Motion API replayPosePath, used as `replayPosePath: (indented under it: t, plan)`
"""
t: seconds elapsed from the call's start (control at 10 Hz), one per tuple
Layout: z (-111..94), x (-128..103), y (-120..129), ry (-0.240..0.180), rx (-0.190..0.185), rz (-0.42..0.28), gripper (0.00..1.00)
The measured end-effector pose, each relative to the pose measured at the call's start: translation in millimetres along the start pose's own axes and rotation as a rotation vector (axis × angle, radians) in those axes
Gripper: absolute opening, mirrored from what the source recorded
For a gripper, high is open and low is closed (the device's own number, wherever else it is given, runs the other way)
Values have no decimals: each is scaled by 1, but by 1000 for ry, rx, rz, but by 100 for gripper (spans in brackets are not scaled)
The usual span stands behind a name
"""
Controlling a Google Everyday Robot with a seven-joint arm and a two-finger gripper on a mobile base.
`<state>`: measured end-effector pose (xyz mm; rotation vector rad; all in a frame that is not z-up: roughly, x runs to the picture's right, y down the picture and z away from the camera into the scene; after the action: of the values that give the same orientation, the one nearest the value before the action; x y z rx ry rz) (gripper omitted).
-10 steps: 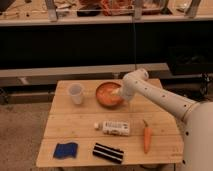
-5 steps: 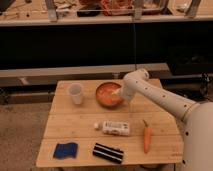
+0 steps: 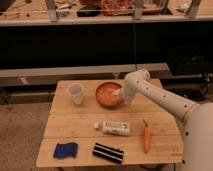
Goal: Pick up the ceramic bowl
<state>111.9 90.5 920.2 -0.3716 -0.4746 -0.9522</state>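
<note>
Orange and shallow, the round ceramic bowl (image 3: pixel 104 95) with its paler speckled inside sits on the pale wooden slatted table (image 3: pixel 75 125), a little below the centre of the frame and toward the table's far edge. The white gripper (image 3: pixel 119 93) is down over the right part of that bowl, at or just inside its right rim. Its jaws stand spread wide, gripping nothing, and the bowl rests flat on the wood. Whether a jaw touches the rim I cannot tell. The white, jointed arm (image 3: pixel 156 96) reaches in from the lower right of the frame, bends at a rounded elbow above the bowl's right side, and drops down to the gripper. The robot's pale body (image 3: pixel 201 136) fills the lower right corner.

Left of the bowl, apart from it, stands a small translucent white cup (image 3: pixel 76 93), upright. Below the bowl, near the middle of the table, a white plastic bottle (image 3: pixel 114 128) lies on its side (its cap points left). To the right of the bottle an orange carrot (image 3: pixel 147 138) lies lengthwise, running from top to bottom of the frame. Along the table's near edge a blue sponge (image 3: pixel 65 150) lies at lower left, and just right of it a flat black object with pale stripes (image 3: pixel 108 152). Behind the table, across the top of the frame, runs a dark shelf unit (image 3: pixel 75 45).
</note>
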Motion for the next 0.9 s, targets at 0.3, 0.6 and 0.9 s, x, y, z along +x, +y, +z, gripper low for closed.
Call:
replayPosePath:
  t: [0.3, 0.6, 0.9]
  plan:
    - [2, 0, 2, -6, 1, -9, 74]
    - [3, 0, 4, -10, 2, -17, 74]
    - [5, 0, 7, -15, 2, -29, 64]
